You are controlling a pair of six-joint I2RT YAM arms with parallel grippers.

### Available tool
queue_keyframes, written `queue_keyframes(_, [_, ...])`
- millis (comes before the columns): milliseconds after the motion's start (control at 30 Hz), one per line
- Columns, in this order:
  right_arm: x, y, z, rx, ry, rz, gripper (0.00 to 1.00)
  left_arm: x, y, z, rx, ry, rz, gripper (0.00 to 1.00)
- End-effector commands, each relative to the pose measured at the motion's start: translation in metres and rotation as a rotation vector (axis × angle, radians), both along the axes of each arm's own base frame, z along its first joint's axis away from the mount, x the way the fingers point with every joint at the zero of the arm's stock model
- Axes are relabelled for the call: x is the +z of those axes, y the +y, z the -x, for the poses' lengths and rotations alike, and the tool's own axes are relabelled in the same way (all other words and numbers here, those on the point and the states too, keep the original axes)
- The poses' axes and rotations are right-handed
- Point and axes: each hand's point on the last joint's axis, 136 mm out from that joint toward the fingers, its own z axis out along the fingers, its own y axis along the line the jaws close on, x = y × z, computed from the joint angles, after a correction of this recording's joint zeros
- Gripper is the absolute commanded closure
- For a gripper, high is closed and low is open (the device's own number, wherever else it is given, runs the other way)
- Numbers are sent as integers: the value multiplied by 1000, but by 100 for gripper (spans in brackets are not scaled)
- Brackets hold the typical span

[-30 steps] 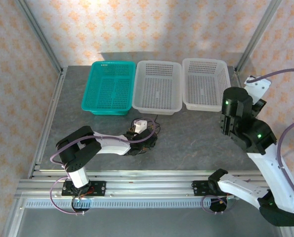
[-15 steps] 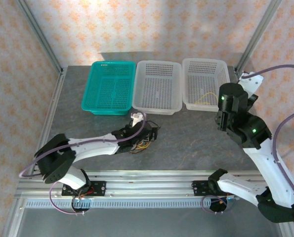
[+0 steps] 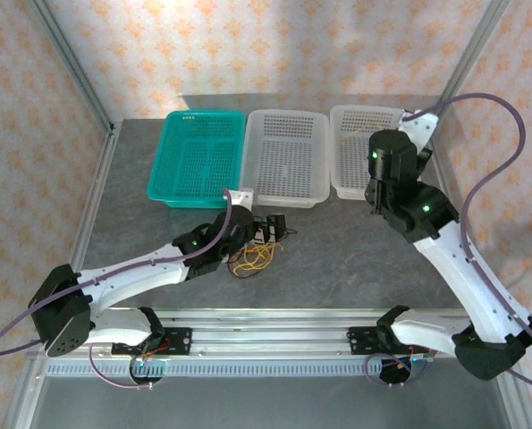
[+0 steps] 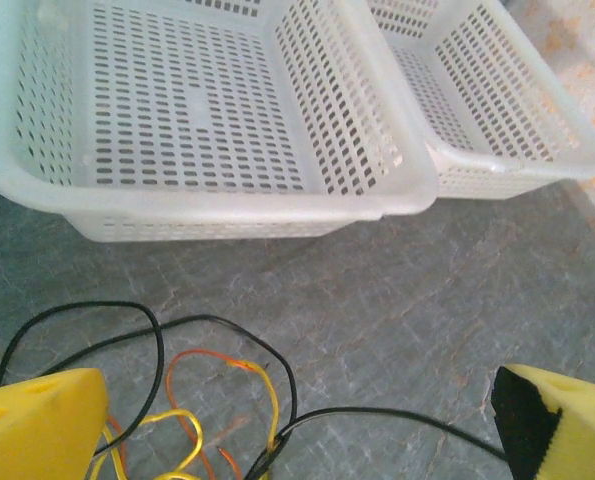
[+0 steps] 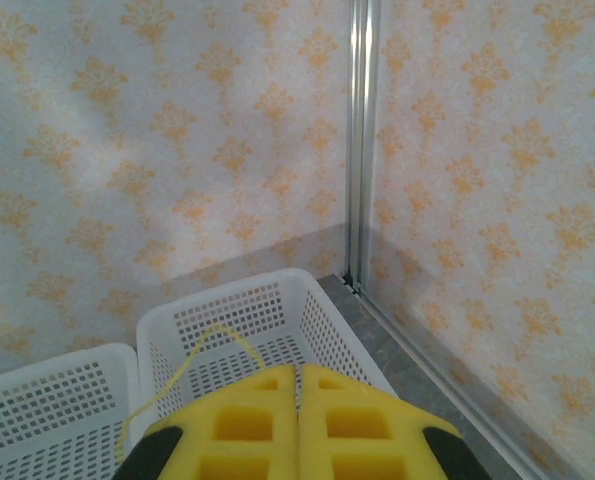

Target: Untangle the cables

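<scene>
The cables (image 3: 252, 259) lie in a small tangle on the grey table in front of the middle basket. In the left wrist view a black cable (image 4: 157, 340), a yellow one (image 4: 262, 390) and an orange one (image 4: 192, 355) cross each other on the table. My left gripper (image 4: 297, 430) is open well above them, its yellow fingertips (image 4: 37, 425) wide apart, and it sits at the far edge of the tangle (image 3: 264, 228). My right gripper (image 5: 297, 385) is shut above the right white basket (image 5: 247, 295), and a thin yellow cable (image 5: 212, 330) arcs out from its tips.
Three baskets stand in a row at the back: teal (image 3: 198, 159), middle white (image 3: 285, 156) and right white (image 3: 346, 152). The middle one (image 4: 207, 205) is just beyond the tangle. A metal post (image 5: 357, 140) and patterned walls close the back right corner.
My left arm has lifted up, uncovering the tangle. My right arm has swung left and back over the right basket, shut throughout.
</scene>
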Motion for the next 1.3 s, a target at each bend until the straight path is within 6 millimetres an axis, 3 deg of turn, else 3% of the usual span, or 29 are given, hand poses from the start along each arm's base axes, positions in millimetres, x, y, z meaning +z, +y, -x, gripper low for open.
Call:
queue_keyframes(0, [24, 1, -8, -7, -58, -19, 100, 22, 2, -9, -3, -29, 64, 0])
queue_keyframes(367, [1, -5, -83, 7, -10, -73, 100, 10, 0, -8, -45, -2, 82, 0])
queue_keyframes(633, [-27, -35, -132, -65, 39, -84, 100, -4, 4, 0, -65, 20, 63, 0])
queue_keyframes(967, [-105, -68, -188, -88, 166, -95, 100, -11, 9, 6, -65, 30, 60, 0])
queue_keyframes(1267, [-199, -47, -203, 34, 368, -109, 100, -12, 11, 7, -59, 29, 65, 0])
